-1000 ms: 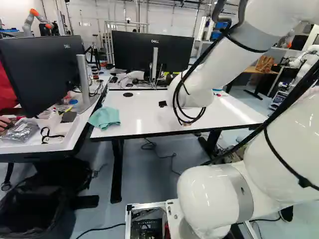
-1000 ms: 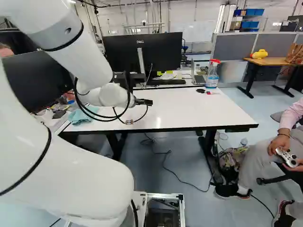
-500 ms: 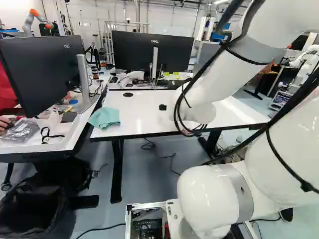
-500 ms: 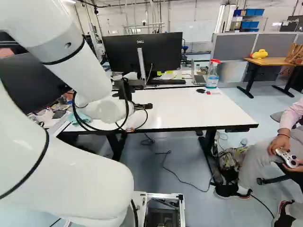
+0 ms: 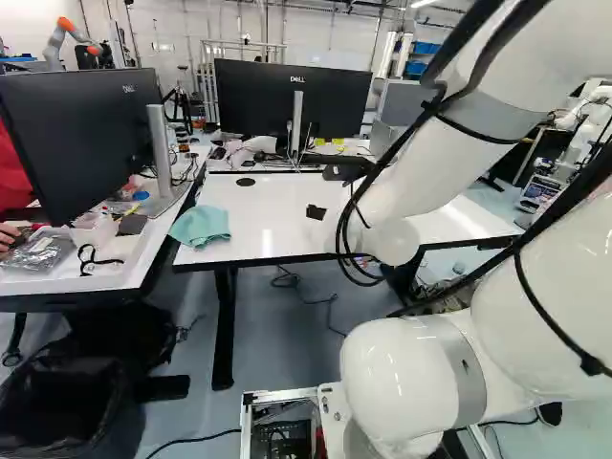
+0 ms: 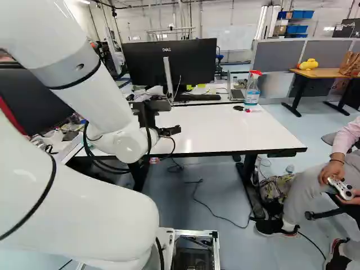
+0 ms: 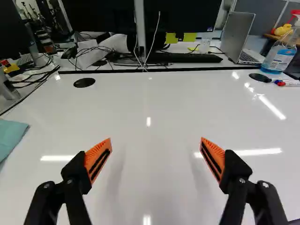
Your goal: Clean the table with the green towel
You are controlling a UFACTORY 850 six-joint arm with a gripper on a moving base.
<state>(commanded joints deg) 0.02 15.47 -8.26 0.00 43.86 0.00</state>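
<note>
White table [image 6: 236,126] is bearing the green towel [image 5: 201,227]; arm [image 5: 397,206] is sitting about as high as before, gripper [image 6: 170,130] standing released; spray bottle [image 6: 252,90] is holding liquid.

Bright light, glare streaks [image 7: 272,107] on tabletop [image 7: 140,101]

Built with a glossy white arm [image 5: 421,167] of smooth, rounded segments, with grey collars [image 6: 62,63], one bearing a small dark round mark. Wears thin black straps [image 6: 76,83] and looping black cables [image 5: 342,229]. Carries a black gripper [image 6: 170,130] with angular linkages, silver screws [image 7: 242,180] and ridged, wedge-shaped orange pads [image 7: 95,157], slotted in black.
</note>
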